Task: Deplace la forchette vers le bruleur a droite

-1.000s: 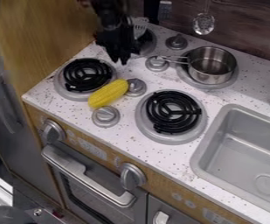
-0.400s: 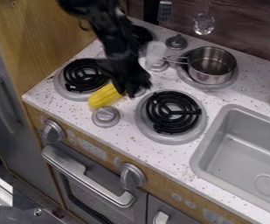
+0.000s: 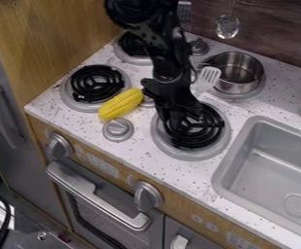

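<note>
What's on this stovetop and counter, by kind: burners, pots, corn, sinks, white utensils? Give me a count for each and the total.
Burners: 4 (front left, front right, back left, one under the pot)
Pots: 1
Corn: 1
Sinks: 1
White utensils: 1
Total: 8

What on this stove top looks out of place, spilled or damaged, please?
The yellow corn looks out of place: it lies loose beside the front-left burner, near the knobs, instead of in the pot. I see nothing spilled or damaged.
</note>
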Robot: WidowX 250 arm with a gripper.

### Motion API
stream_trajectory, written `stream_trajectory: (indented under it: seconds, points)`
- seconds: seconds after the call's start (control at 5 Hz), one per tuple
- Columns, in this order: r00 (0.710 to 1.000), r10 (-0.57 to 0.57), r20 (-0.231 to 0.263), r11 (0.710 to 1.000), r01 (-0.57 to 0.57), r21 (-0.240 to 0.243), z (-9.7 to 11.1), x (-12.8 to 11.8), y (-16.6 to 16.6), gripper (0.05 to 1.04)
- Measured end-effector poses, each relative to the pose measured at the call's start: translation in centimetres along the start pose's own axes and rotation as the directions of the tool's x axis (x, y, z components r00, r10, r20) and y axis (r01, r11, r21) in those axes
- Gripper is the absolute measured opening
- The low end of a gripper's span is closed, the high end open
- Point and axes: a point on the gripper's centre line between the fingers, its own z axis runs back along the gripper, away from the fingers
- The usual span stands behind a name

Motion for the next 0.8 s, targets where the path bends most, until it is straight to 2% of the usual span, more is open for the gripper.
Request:
stream_trajectory:
  seconds: [0.4, 0.6, 0.8]
  points:
    - [0.995, 0.018, -0.093, 0.997, -0.011, 0.073, -0.2, -1.4, -0.7, 0.280]
    - [0.992, 0.023, -0.126, 0.997, -0.014, 0.074, -0.1, -1.8, -0.8, 0.568]
    - [0.980, 0.038, -0.193, 0.994, -0.018, 0.104, 1.6, -1.1, -1.1, 0.867]
